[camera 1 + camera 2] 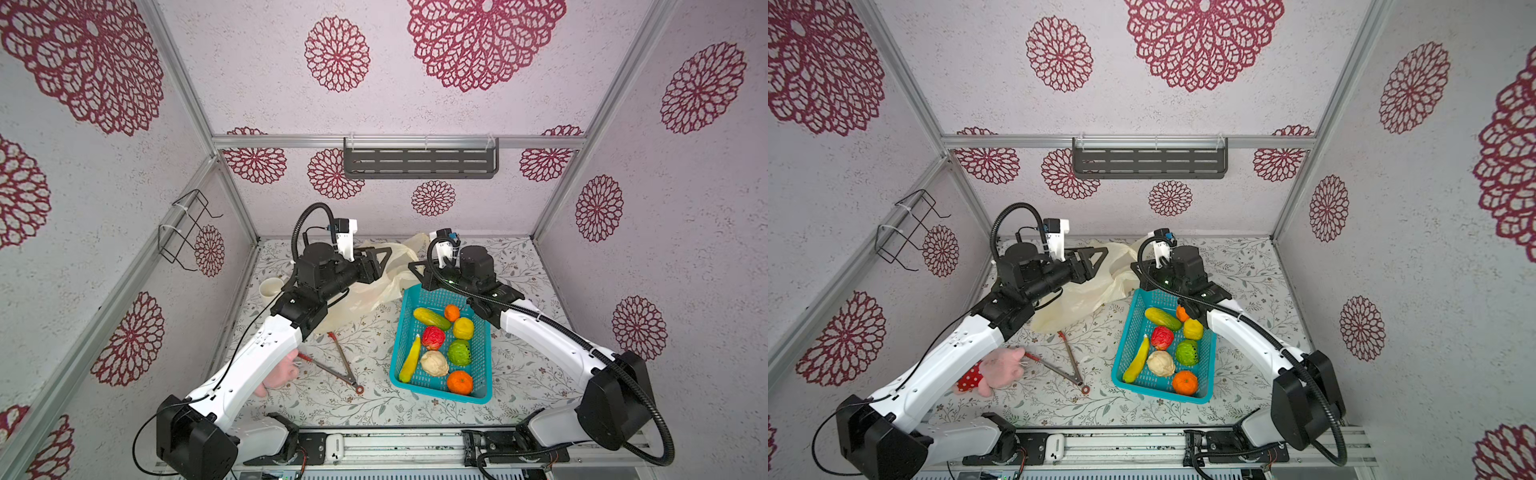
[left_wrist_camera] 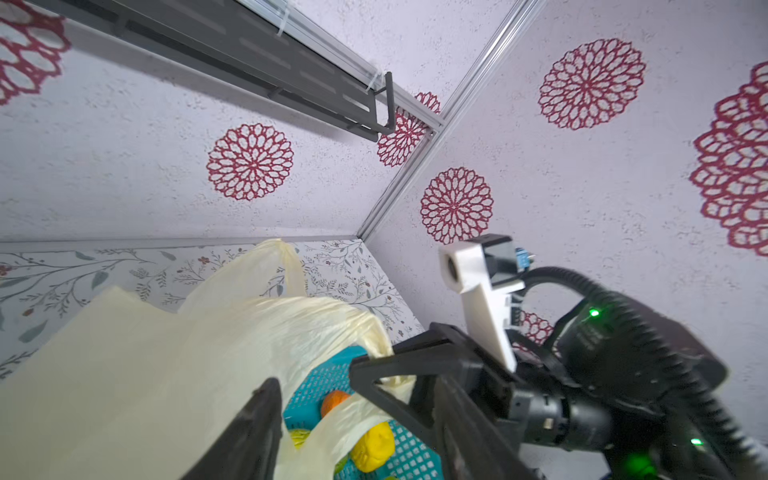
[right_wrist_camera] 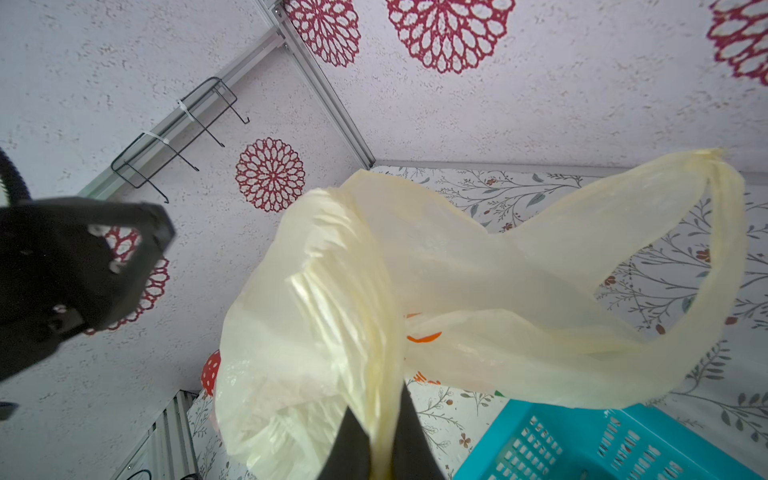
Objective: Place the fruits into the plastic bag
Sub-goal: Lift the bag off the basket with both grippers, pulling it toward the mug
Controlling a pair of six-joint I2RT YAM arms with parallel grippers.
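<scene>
Top views, claws: right claw [image 1: 415, 268] is clenched on the plastic bag [image 1: 365, 295]. The bag runs from it beneath the left claw [image 1: 384, 258], which is released and grips nothing.
Top views, fruits [image 1: 433, 337]: all in the teal basket [image 1: 398, 336], just on the near side of the right claw, under its arm.
Left wrist: bag film lies beside the left claw's finger [image 2: 257, 436], unpinched. The lemon [image 2: 372, 449] and tangerine [image 2: 332, 401] sit in the basket beyond.
Right wrist: right claw [image 3: 380, 453] pinches the bag's rim. The handle loop [image 3: 727, 249] billows ahead, and the left claw [image 3: 137, 237] stands apart from the bag.
</scene>
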